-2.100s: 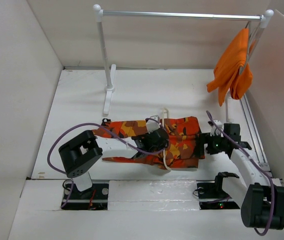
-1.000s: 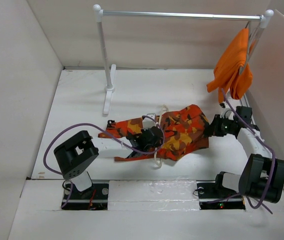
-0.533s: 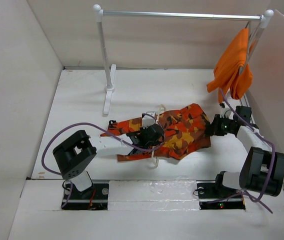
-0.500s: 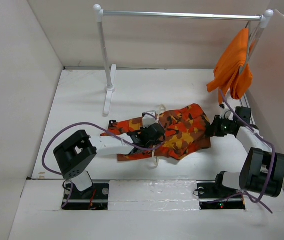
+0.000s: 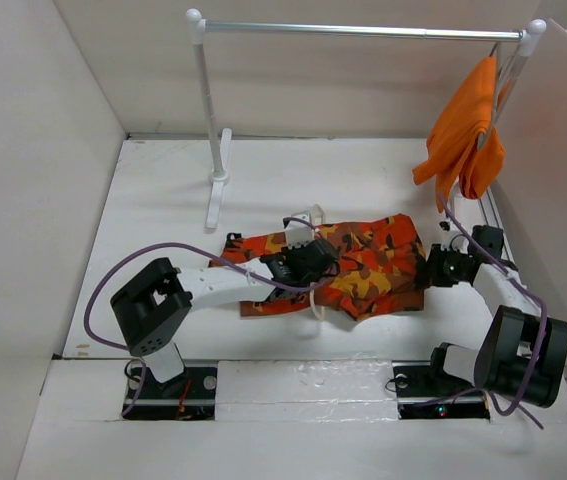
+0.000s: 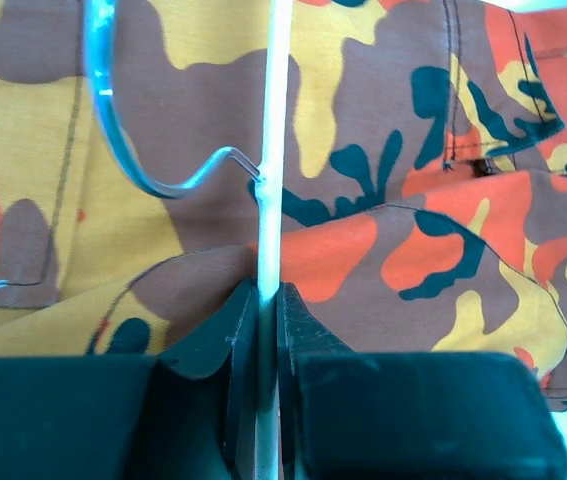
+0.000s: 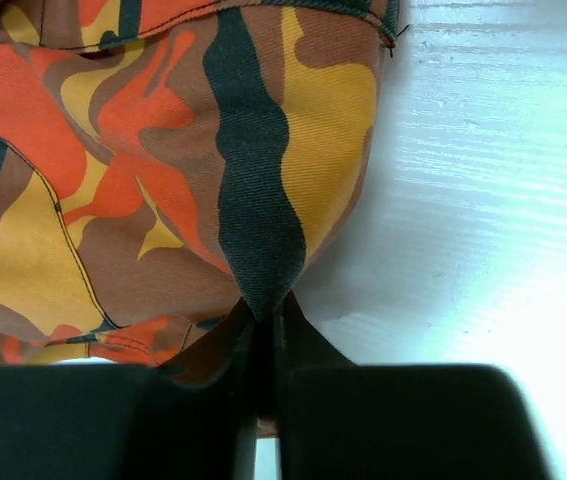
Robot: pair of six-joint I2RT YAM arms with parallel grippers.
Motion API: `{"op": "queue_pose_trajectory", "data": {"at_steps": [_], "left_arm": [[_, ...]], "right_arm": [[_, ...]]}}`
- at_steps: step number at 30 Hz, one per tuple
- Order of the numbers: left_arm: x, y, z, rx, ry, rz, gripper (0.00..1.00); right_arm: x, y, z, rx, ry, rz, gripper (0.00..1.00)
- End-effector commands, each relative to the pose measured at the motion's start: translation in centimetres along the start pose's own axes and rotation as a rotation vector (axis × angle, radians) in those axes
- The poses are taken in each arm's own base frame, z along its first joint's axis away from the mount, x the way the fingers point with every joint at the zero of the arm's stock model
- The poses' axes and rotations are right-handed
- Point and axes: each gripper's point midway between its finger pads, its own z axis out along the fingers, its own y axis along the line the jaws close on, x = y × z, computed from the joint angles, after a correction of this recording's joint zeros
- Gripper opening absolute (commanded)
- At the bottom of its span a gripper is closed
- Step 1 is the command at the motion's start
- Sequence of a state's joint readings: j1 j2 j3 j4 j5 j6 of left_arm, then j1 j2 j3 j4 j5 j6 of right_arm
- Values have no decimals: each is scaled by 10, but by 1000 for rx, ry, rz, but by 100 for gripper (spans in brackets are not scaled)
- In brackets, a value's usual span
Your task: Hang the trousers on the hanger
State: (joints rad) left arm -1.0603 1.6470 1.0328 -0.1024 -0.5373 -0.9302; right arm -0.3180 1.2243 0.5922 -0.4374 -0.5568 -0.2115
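White flat table (image 5: 153,210), walled by pale panels.

Long cloth trousers (image 5: 368,262) in orange, red, yellow and dark brown camouflage print lie on it, spread crosswise in the near half, between the two arms. Thin, pale cream-white clothes hanger (image 6: 273,120) lies across them toward their left part. From above, one pale end shows past the far edge of the cloth and another past the near edge. Left wrist view: the slender bar runs straight over the print, with cloth beneath it everywhere I can see. A fold crosses under the bar, none over it.

Left gripper (image 6: 270,295): jaws drawn in tight on the hanger bar, which is pinched between the two black fingers with no gap visible.
Right gripper (image 7: 266,312): at the right edge of the trousers, jaws nipped onto a small peak of cloth at the border, bare table just beside it.

Status, my reading:
- Both holds look secured, hanger in one claw and trousers in the other.
- Draping not done: the trousers rest on the table, not hung over the bar.
- Whether any layer is threaded through the hanger frame I cannot tell; the left arm covers that spot from above.
- Left to do: get cloth over the bar, settle it evenly, release.

Beyond the work: long silver rail on white posts (image 5: 363,30) at the far side, with a plain bright orange garment (image 5: 460,130) hanging at its right end, well apart from the trousers
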Motion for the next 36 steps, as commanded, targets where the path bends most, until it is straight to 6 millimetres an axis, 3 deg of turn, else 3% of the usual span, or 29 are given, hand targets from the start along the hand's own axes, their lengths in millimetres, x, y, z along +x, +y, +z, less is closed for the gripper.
{"op": "queue_pose_trajectory", "data": {"at_steps": [1, 2, 3, 4, 5, 6, 7, 8, 12, 13, 15, 16, 18, 19, 20, 21, 26, 30, 35, 36], "left_arm": [[-23, -4, 1, -47, -102, 1, 0], [-17, -9, 0, -31, -87, 7, 0], [-17, -13, 0, -10, -86, -4, 0], [-15, -17, -2, 18, -75, -18, 0], [-13, -18, -2, 24, -66, -18, 0], [-15, -23, -7, 56, -59, -36, 0], [-15, -23, -7, 57, -59, -40, 0], [-15, -26, -9, 72, -48, -48, 0], [-31, -44, -26, 146, -52, -100, 0], [-35, -47, -30, 161, -56, -111, 0], [-46, -58, -39, 197, -67, -142, 0], [-51, -63, -42, 211, -73, -154, 0], [-64, -73, -51, 243, -92, -187, 0], [-68, -76, -53, 251, -100, -195, 0], [-75, -79, -57, 258, -115, -207, 0], [-84, -83, -63, 271, -129, -225, 0], [-113, -86, -84, 296, -197, -256, 0], [-116, -83, -92, 315, -198, -274, 0], [-124, -83, -107, 351, -203, -299, 0], [-126, -83, -110, 360, -204, -303, 0]], "right_arm": [[-4, -10, 0, 18, -3, -56, 14], [-6, -6, 0, 3, 2, -74, 22], [-10, -5, -3, -4, -1, -87, 38], [-29, 3, -18, 6, -31, -141, 51], [-29, 3, -18, 7, -31, -142, 51], [-37, 11, -31, 31, -39, -176, 64], [-37, 11, -32, 31, -40, -177, 64], [-55, 22, -46, 42, -98, -225, 67], [-79, 70, -71, -41, -212, -305, 69], [-77, 100, -70, -135, -221, -347, 69], [-71, 140, -74, -252, -242, -366, 69], [-68, 186, -76, -412, -257, -363, 69], [-55, 227, -81, -541, -264, -312, 72], [-66, 247, -87, -572, -325, -245, 74], [-53, 274, -92, -645, -311, -254, 76], [-56, 288, -99, -678, -333, -197, 78], [-46, 307, -87, -648, -304, -116, 82], [-36, 330, -81, -695, -247, -118, 82], [-29, 331, -68, -625, -224, -76, 80], [-30, 337, -69, -650, -234, -56, 75]]}}
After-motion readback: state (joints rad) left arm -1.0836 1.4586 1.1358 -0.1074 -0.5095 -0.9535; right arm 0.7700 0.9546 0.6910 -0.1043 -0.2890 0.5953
